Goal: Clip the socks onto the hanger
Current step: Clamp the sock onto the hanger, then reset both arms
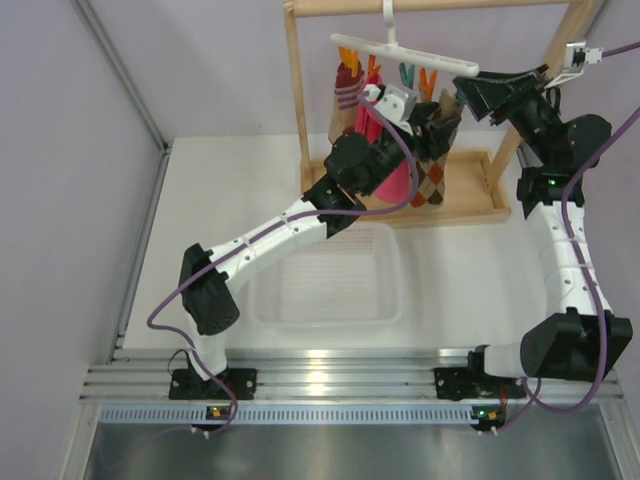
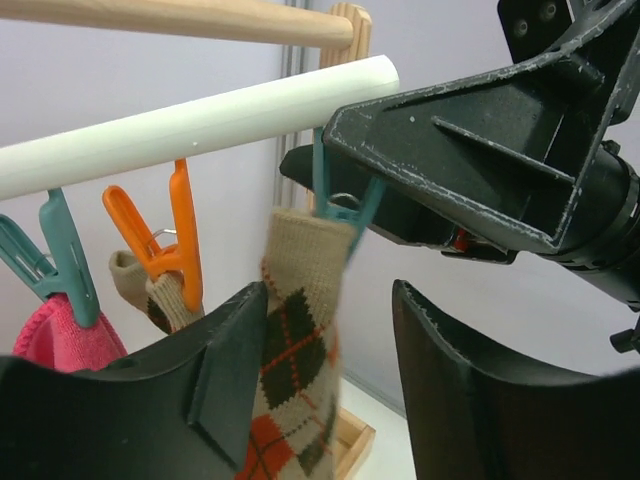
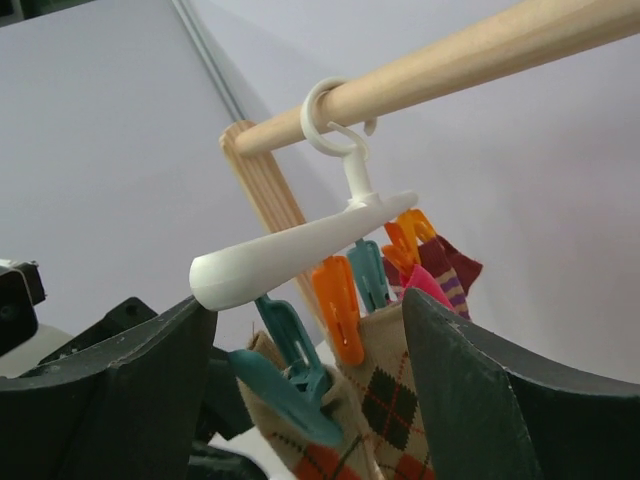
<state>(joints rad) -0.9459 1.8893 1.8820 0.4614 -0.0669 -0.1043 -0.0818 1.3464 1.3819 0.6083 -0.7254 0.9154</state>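
Holds nothing in the left pincer, spread wide around one argyle sock hanging from a teal clip under the hanger. Risks dragging that sock free if drawn down against the cloth. Brackets the clip with the right pincer, open too; could set the hanger swinging with a knock. Reaches the left arm up across the worktop, elbow bent; crooks the right arm alongside.

From above, the left arm covers much of the socks. At the left wrist, the picture's bottom edge cuts one off.
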